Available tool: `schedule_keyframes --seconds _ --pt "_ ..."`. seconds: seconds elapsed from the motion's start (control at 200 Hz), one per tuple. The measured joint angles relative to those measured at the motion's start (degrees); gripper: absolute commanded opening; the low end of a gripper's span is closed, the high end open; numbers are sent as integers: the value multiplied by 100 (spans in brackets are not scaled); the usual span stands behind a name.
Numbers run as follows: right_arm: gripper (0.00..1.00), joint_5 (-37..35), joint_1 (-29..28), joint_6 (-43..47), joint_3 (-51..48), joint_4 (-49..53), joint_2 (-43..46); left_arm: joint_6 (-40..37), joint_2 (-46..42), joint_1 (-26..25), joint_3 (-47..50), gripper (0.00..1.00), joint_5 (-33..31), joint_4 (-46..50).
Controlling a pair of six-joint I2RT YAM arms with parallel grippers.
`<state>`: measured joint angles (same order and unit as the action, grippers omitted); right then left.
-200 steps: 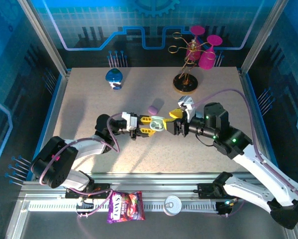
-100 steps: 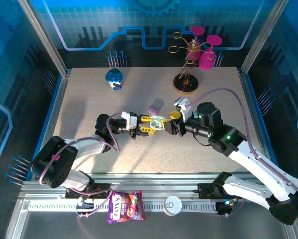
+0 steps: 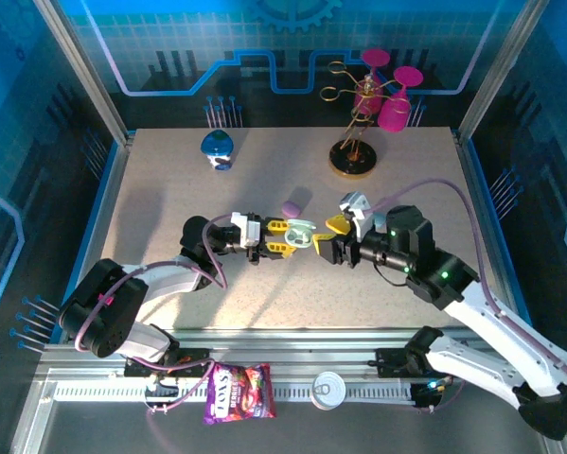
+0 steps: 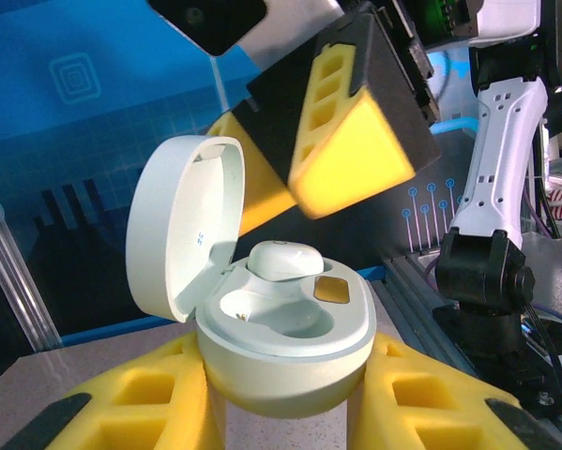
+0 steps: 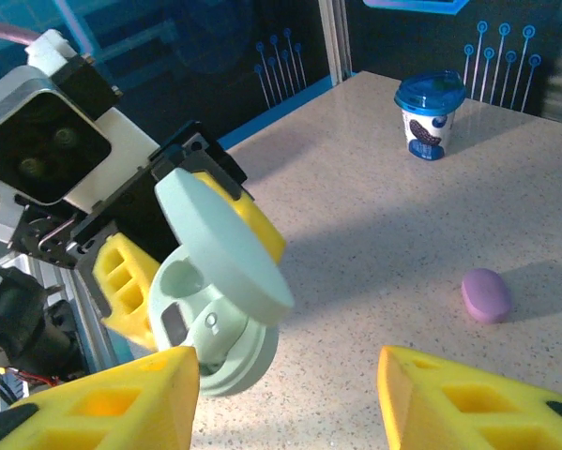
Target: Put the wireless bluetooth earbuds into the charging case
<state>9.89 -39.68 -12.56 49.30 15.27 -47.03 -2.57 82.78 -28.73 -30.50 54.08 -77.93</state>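
My left gripper (image 3: 295, 237) is shut on a pale green charging case (image 3: 301, 230), held above the table's middle with its lid (image 4: 182, 225) swung open. In the left wrist view the case (image 4: 285, 347) sits clamped between my yellow fingers (image 4: 121, 403), and one whitish earbud (image 4: 282, 260) rests in its far slot. The near slot is bare. My right gripper (image 3: 329, 236) stands open just right of the case with nothing between its fingers. The right wrist view has the case (image 5: 215, 361) in front of its left finger (image 5: 112, 408).
A lilac pebble-shaped case (image 3: 290, 207) lies closed on the table behind the grippers. A blue-lidded cup (image 3: 217, 148) stands at the back left, and a wire stand with pink glasses (image 3: 359, 142) at the back right. A snack bag (image 3: 238, 392) and a can (image 3: 328, 388) sit on the front rail.
The right arm's wrist has come down a little, its gripper staying open beside the case. The left gripper and the case have not moved.
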Motion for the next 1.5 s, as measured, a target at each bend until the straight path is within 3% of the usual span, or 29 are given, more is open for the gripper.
schedule_keyframes --seconds 0.185,0.385,0.78,0.901,1.046,1.181,1.331,1.501 --pt "52 -22 192 -210 -382 -356 186 -205 -7 48 55 28 -76 4" --pt "51 -479 601 -756 -765 -553 39 -852 -323 85 330 28 -603 382" --pt "51 -481 833 -1405 -822 -1012 -2170 -1495 -1235 199 901 29 -1473 1239" --pt "52 -341 837 -1464 -734 -1099 -2787 -1357 -1486 315 984 29 -1600 1464" --pt "54 -144 841 -1423 -732 -1384 -2828 -872 -1670 444 979 27 -1777 1810" --pt "63 319 863 -1025 -811 -1779 -2470 -352 -1742 538 911 27 -1904 2330" --pt "82 1178 857 -411 -925 -2260 -1797 94 -1814 560 765 27 -1908 2861" --pt "84 1840 787 205 -758 -2559 -1635 385 -1816 570 605 27 -1694 3185"
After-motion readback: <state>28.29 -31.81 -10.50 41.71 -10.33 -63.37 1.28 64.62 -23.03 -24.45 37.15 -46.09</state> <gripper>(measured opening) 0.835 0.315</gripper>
